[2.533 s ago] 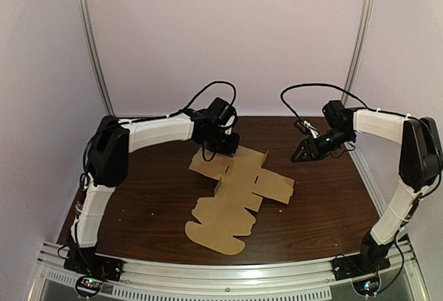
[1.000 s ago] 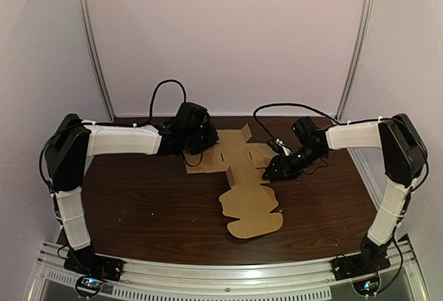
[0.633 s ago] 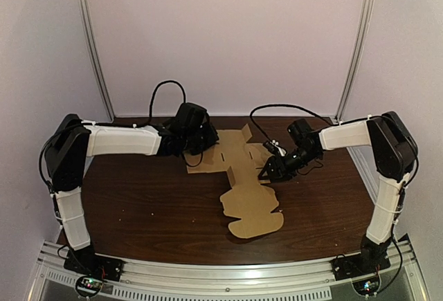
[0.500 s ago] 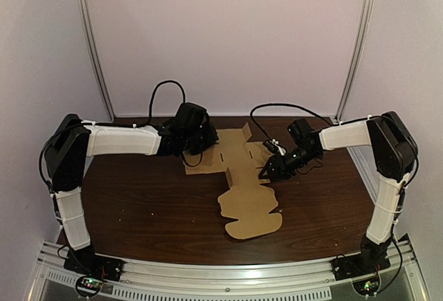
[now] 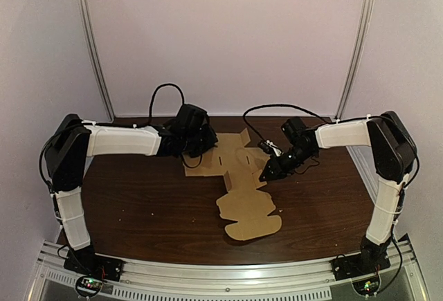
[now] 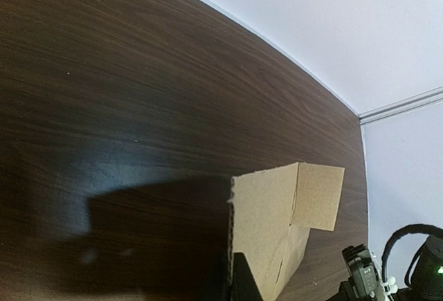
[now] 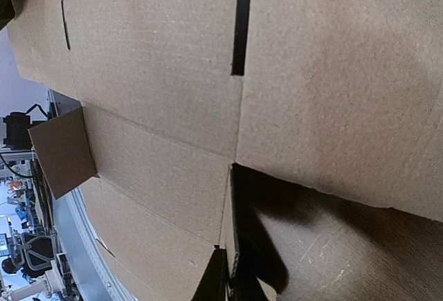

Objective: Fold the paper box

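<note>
The flat brown cardboard box blank lies unfolded on the dark wood table, its long lobed panel pointing toward the front. My left gripper is at its back-left corner, shut on a flap edge. In the left wrist view that flap stands upright, pinched between my left gripper. My right gripper is at the blank's right side, shut on a small side flap. In the right wrist view the slotted panels fill the frame above my right gripper.
The table ends at a metal rail in front and a pale wall behind. Two slanted posts stand at the back corners. Black cables loop over both wrists. The right arm's wrist shows in the left wrist view.
The blank has been dragged back and turned, its lobed panel now front-right. My left arm swung left holding its flap. My right gripper came down onto the side flap and lifted it slightly.
</note>
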Robot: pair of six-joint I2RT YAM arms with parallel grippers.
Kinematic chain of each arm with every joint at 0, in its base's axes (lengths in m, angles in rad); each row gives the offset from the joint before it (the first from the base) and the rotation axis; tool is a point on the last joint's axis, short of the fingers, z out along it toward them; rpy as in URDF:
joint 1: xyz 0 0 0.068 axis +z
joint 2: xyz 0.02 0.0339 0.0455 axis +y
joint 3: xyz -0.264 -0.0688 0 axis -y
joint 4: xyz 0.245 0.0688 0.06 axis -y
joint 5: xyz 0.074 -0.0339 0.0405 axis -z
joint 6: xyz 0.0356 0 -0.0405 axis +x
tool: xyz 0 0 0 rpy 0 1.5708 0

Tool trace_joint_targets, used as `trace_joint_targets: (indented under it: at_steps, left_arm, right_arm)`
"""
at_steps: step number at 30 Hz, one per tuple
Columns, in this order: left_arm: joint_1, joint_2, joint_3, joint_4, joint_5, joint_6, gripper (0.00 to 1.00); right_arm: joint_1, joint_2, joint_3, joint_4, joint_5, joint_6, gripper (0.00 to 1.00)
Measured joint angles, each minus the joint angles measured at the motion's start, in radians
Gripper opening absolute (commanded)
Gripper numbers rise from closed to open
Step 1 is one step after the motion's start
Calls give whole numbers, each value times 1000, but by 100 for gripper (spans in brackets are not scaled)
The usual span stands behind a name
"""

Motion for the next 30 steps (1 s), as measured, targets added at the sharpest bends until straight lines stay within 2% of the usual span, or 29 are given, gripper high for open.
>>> trace_joint_targets:
  at_steps: [2, 4, 6, 12, 17, 19, 23, 26, 30]
  left_arm:
    - [0, 1, -2, -4, 0, -3, 6]
    - [0, 5, -3, -11, 1, -3, 14]
    - [0, 7, -3, -37, 4, 5, 18]
    - [-1, 5, 10, -213, -7, 109, 30]
    - [-5, -15, 11, -367, -3, 261, 33]
    - [-9, -30, 15, -388, 25, 329, 28]
    - [-14, -32, 36, -351, 163, 418, 11]
    - [-18, -10, 58, -304, 267, 427, 0]
    - [-19, 78, 76, -179, 397, 392, 0]
  right_arm:
    - [2, 0, 9, -15, 14, -5, 0]
    - [2, 0, 20, -34, 28, -13, 0]
    - [2, 0, 34, -57, 45, -27, 0]
    - [2, 1, 93, -172, 125, -108, 0]
    - [2, 3, 154, -287, 183, -193, 0]
    - [2, 9, 170, -324, 197, -218, 0]
    - [2, 55, 204, -385, 214, -247, 0]
    - [2, 95, 223, -419, 219, -261, 0]
    - [2, 119, 236, -452, 223, -272, 0]
